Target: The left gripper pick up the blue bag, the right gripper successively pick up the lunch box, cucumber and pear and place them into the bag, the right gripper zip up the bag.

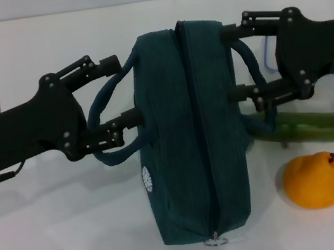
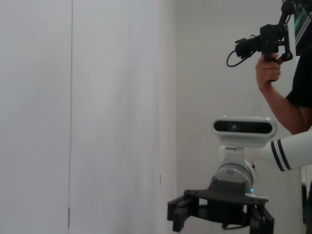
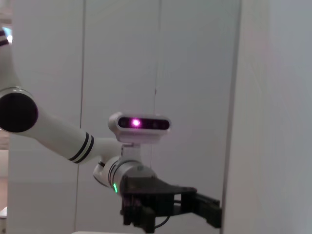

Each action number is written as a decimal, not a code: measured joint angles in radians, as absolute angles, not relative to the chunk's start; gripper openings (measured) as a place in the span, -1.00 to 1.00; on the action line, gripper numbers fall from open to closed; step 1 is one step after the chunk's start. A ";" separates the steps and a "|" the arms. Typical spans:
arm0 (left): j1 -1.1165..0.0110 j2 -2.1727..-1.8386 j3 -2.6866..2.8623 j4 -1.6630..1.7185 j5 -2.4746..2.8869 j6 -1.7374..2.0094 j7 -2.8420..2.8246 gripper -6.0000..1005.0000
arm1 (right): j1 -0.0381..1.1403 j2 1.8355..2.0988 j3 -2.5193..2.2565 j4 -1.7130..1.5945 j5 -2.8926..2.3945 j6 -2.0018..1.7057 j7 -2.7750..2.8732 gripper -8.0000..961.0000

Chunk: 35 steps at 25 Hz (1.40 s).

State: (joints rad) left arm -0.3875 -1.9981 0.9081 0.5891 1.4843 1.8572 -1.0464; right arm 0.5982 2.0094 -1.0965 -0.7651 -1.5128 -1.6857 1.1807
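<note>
A: Bag (image 1: 191, 134) handling? It sits upright between the two grippers, touching both.

B: Soft fabric, dark teal-blue, ribbed; a judgement: light, and it will sag unless held by its looped handles. Left gripper (image 1: 111, 99) has its fingers spread, one inside the near handle loop (image 1: 108, 125), tips against the bag's side. Best hold: that loop.

A: Right gripper (image 1: 233, 62)?

B: Fingers also apart, pressed to the opposite side at the far handle (image 1: 255, 78). Nothing clamped.

A: Zip?

B: Runs along the top seam; looks closed, ring pull (image 1: 216, 240) at the near end. Cucumber (image 1: 321, 127) and pear (image 1: 314, 180) lie just to the near side of the right gripper, outside the bag. Lunch box mostly hidden behind the right gripper.
</note>
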 joint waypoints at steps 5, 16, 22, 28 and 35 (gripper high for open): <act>-0.395 -1.998 0.910 0.589 1.488 1.857 -1.051 0.70 | 0.594 2.008 -1.070 -0.766 -1.503 -1.694 1.180 0.81; -0.386 -1.999 0.906 0.592 1.477 1.861 -1.064 0.66 | 0.569 2.011 -1.044 -0.759 -1.467 -1.733 1.166 0.81; -0.377 -1.999 0.908 0.682 1.493 1.865 -1.222 0.65 | 0.550 2.011 -1.000 -0.749 -1.456 -1.743 1.182 0.81; -0.357 -2.004 0.907 0.840 1.560 1.827 -1.508 0.63 | 0.518 2.016 -0.999 -0.755 -1.436 -1.771 1.173 0.81; -0.361 -2.048 0.907 0.884 1.650 1.746 -1.653 0.61 | 0.512 2.014 -0.995 -0.762 -1.424 -1.790 1.175 0.81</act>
